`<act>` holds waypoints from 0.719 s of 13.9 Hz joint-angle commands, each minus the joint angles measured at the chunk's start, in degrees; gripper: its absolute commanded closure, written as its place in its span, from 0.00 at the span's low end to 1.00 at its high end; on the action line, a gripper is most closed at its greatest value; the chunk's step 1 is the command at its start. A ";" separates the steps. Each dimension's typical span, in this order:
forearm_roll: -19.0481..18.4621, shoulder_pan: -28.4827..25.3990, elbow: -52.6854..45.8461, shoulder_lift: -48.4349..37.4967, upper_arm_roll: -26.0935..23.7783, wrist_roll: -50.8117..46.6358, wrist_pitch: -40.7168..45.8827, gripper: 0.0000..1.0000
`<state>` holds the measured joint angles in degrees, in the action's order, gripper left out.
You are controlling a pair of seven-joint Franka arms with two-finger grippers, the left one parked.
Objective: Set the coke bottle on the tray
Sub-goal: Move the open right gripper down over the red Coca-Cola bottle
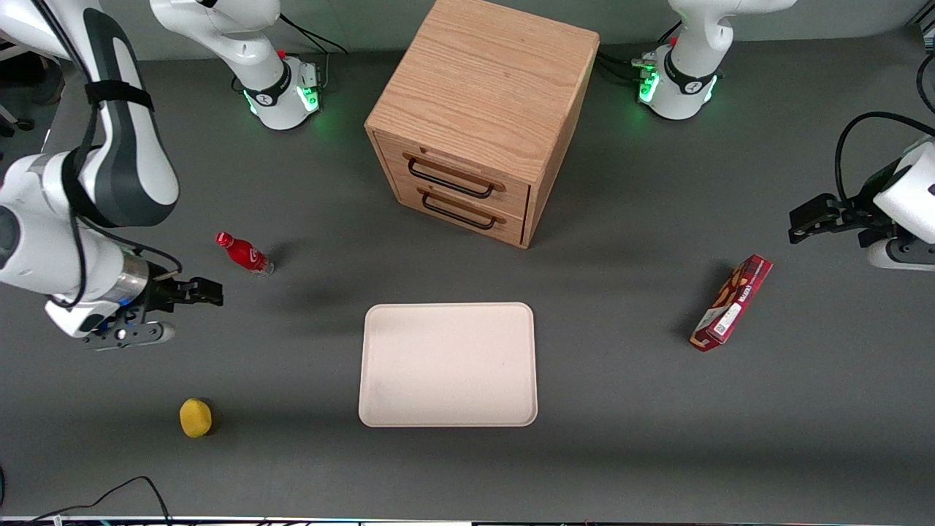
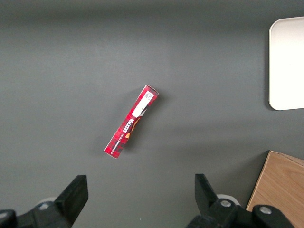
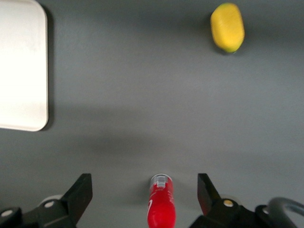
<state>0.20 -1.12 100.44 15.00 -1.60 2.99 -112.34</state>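
The coke bottle (image 1: 245, 254) is a tiny red bottle with a red cap and clear base, lying on the dark table toward the working arm's end. In the right wrist view the bottle (image 3: 161, 202) lies between the spread fingers, clear base pointing away from the camera. My right gripper (image 1: 196, 292) is open and empty, above the table, a little nearer the front camera than the bottle. The pale beige tray (image 1: 448, 364) lies flat mid-table, nearer the front camera than the cabinet; its corner shows in the right wrist view (image 3: 21, 66).
A wooden drawer cabinet (image 1: 482, 117) stands farther from the front camera than the tray. A yellow lemon (image 1: 195, 417) lies near the table's front edge, also in the right wrist view (image 3: 227, 26). A long red snack box (image 1: 732, 302) lies toward the parked arm's end.
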 commanded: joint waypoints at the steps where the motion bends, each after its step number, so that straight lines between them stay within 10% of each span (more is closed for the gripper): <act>1: 0.06 0.50 14.54 -8.64 -1.04 -1.14 -9.33 0.05; 10: -0.02 1.56 34.28 -19.47 -1.22 -0.62 -19.31 0.21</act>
<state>0.20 -0.71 130.15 -0.60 -2.04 2.97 -129.44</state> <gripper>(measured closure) 0.181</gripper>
